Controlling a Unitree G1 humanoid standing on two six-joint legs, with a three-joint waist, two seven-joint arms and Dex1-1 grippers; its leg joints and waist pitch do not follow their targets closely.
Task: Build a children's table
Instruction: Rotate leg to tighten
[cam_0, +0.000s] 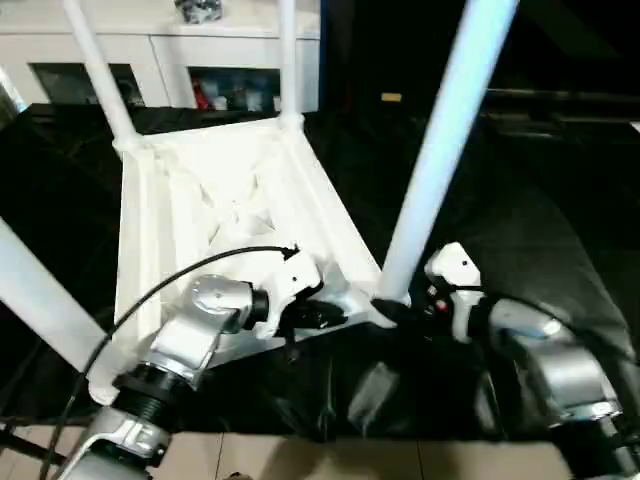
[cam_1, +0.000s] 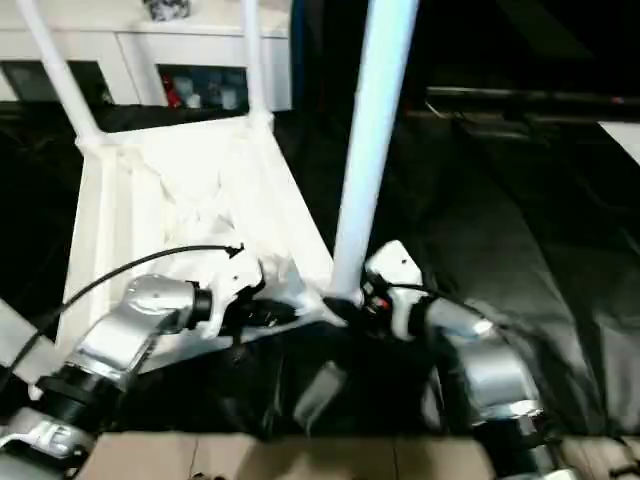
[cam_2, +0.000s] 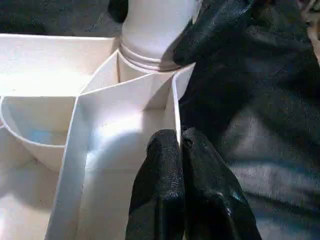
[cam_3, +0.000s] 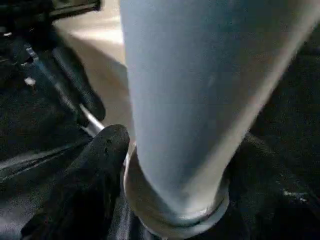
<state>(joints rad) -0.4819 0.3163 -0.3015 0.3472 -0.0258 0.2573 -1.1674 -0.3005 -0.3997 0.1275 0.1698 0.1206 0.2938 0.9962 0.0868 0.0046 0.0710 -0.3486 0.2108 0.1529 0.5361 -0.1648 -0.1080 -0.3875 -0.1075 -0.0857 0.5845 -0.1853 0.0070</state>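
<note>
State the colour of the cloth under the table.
Black cloth, clearest in the left eye view.

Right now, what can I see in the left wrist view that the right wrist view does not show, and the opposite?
Left wrist view alone: a wide look at the ribbed underside of the tabletop.

Right wrist view alone: a close look at the tapered leg from the side, with one finger of the right gripper beside its base ring.

Both: that same leg standing in the near corner socket, the left gripper shut on a thin rib at the tabletop's edge, and the black cloth under the table.
</note>
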